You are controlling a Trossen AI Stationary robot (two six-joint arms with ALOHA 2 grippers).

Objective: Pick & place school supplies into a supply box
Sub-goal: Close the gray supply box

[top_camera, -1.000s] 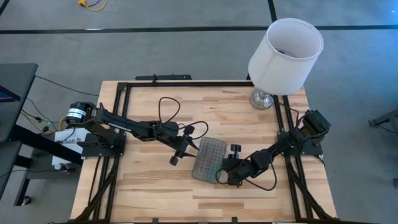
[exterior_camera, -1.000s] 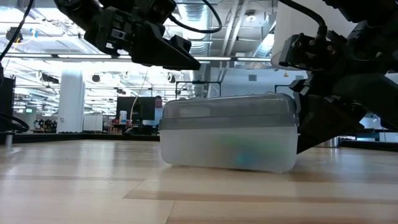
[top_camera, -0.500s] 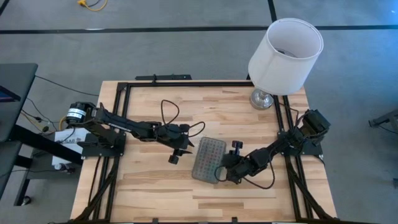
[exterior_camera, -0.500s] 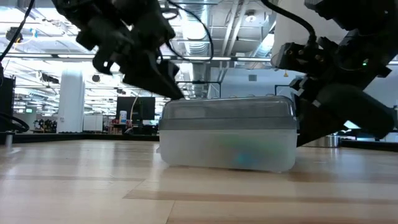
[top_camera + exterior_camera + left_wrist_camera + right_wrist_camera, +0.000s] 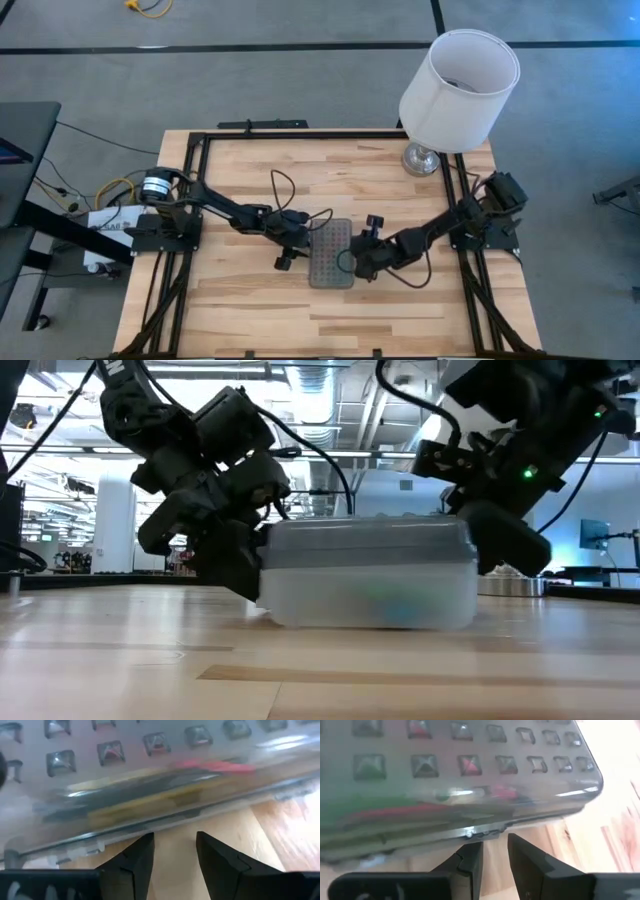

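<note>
1. The box (image 5: 331,253) lies shut near the middle of the surface (image 5: 250,310), its dotted grey lid on top; pens (image 5: 150,795) show blurred through its clear wall.
2. My left fingers (image 5: 293,240) sit low at the box's left long edge, slightly apart, tips just short of the wall, holding nothing.
3. My right fingers (image 5: 360,262) sit at the opposite long edge, narrowly apart, tips just below the lid seam, nothing clamped.
4. Bare wood runs wide in front of the box and behind it.
5. The lamp (image 5: 455,90) stands at the far right corner, well apart from both arms.
6. A black frame (image 5: 200,140) borders the surface's edges.
</note>
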